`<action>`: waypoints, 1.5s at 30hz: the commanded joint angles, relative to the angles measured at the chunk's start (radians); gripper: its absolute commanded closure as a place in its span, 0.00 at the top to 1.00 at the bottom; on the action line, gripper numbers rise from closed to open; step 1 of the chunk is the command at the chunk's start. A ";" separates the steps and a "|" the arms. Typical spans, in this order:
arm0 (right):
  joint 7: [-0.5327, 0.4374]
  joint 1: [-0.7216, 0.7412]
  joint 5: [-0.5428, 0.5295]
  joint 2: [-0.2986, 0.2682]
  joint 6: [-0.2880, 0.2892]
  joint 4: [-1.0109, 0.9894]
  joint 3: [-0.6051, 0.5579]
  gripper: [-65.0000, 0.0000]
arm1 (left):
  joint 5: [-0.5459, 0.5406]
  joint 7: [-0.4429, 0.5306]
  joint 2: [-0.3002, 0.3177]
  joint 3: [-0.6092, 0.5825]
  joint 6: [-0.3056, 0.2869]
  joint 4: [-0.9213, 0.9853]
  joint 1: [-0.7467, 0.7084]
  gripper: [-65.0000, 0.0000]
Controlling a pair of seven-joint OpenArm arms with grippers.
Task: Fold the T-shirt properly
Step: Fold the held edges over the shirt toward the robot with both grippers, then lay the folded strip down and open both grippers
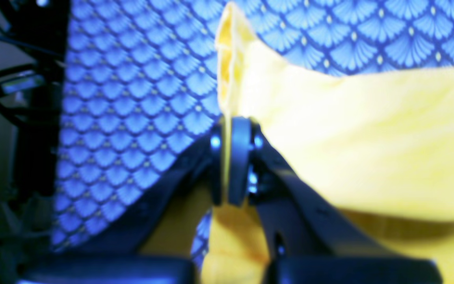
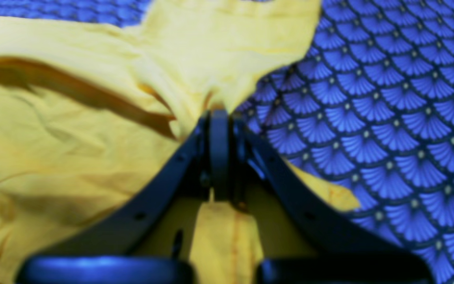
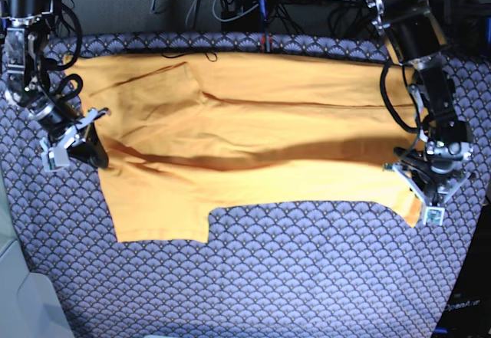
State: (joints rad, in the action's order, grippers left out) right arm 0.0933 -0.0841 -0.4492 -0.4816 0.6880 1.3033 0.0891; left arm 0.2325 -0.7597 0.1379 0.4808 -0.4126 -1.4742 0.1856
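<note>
Left wrist view: left gripper point(image 1: 227, 157) clamped on a raised edge of the plain yellow-orange cotton T-shirt point(image 1: 369, 134), fabric spreading toward 3 o'clock; blue scallop-patterned cloth point(image 1: 132, 118) at 9 and 12.

Right wrist view: right gripper point(image 2: 219, 152) pinching T-shirt point(image 2: 73, 138) fabric; patterned cloth point(image 2: 388, 118) at 3 o'clock.

Base view: T-shirt point(image 3: 253, 154) lies spread across the cloth point(image 3: 268, 277), partly doubled over, grippers point(image 3: 430, 192) point(image 3: 84, 148) at opposite ends; cables point(image 3: 245, 1) at 12.

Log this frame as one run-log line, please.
phase: mid-fold | left gripper: shut on T-shirt edge | right gripper: shut on T-shirt | surface: patterned cloth
</note>
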 commanded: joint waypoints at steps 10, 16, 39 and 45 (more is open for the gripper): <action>-0.025 -0.165 -0.013 -0.019 0.010 0.174 0.120 0.00 | -0.040 0.009 0.012 0.092 0.005 -0.128 -0.117 0.00; -0.027 -0.201 -0.013 0.010 0.010 0.177 0.162 0.00 | -0.164 0.003 0.053 0.146 0.005 -0.121 -0.173 0.00; -0.037 -0.348 -0.013 0.070 0.010 0.180 0.262 0.00 | -0.190 0.001 0.018 0.240 0.005 -0.145 -0.311 0.00; -0.039 -0.369 -0.012 0.102 0.010 0.180 0.263 0.00 | -0.190 -0.001 0.021 0.244 0.005 -0.131 -0.309 0.00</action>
State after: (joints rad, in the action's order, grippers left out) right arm 0.0772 -0.4446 -0.4461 -0.3653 0.6975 1.4685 0.3405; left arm 0.0349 -0.7773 0.1383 0.7181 -0.4198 -1.5932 -0.1303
